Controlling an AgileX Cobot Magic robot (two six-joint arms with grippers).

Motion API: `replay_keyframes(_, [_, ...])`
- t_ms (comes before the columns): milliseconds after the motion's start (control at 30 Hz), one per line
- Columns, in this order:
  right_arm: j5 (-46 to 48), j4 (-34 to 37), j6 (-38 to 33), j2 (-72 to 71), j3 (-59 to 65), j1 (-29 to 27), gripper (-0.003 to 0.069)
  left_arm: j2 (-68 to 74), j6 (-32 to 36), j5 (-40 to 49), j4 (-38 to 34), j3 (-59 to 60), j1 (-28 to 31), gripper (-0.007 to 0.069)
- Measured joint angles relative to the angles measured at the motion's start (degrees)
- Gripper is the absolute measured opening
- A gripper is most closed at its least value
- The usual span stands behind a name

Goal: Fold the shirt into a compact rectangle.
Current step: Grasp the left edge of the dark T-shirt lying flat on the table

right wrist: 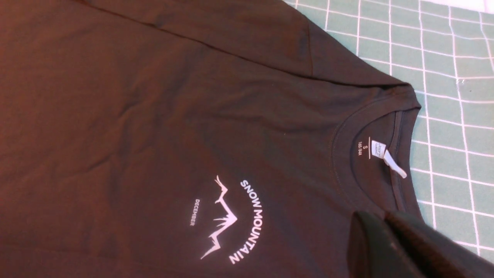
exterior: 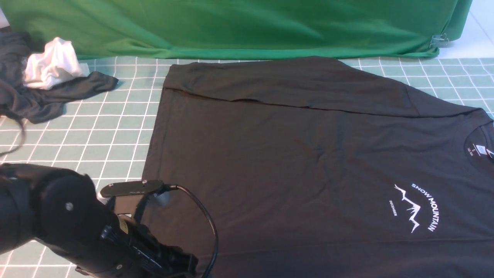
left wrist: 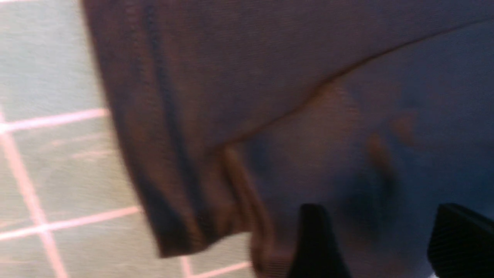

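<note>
Front view: black T-shirt (exterior: 293,162) lay flat on the green gridded mat (exterior: 115,131), collar toward the right, far side folded over onto the body. Left arm (exterior: 69,220) sat low at the near-left hem corner. Dark grey garment (exterior: 46,100) and white cloth (exterior: 54,63) lay far left. Left wrist view, blurred: left gripper (left wrist: 382,216) fingers apart over the hem, seemingly holding nothing. Right wrist view: right gripper (right wrist: 386,227) fingers pressed together near the collar.

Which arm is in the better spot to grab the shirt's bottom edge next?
Left, probably. The left gripper is open over the shirt, right by its hem. The right gripper is shut, over by the collar at the other end.
</note>
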Motion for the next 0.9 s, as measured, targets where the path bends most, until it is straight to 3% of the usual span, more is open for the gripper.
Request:
replay_keyframes(100, [0.0, 0.0, -0.1, 0.0, 0.0, 0.0, 0.0059, 1.9, -5.3, -0.9, 7.5, 0.0, -0.1, 0.0469])
replay_keyframes(233, [0.0, 0.0, -0.1, 0.0, 0.0, 0.0, 0.0062, 3.8, -7.5, -0.9, 10.4, 0.0, -0.1, 0.0491])
replay_keyframes(567, [0.0, 0.0, -0.1, 0.0, 0.0, 0.0, 0.0076, 4.9, -5.6, -5.2, 3.2, 0.0, -0.1, 0.0496])
replay_keyframes(900, [0.0, -0.1, -0.1, 0.0, 0.0, 0.0, 0.0092, 6.9, -4.8, -5.1, 1.9, 0.0, -0.1, 0.0496])
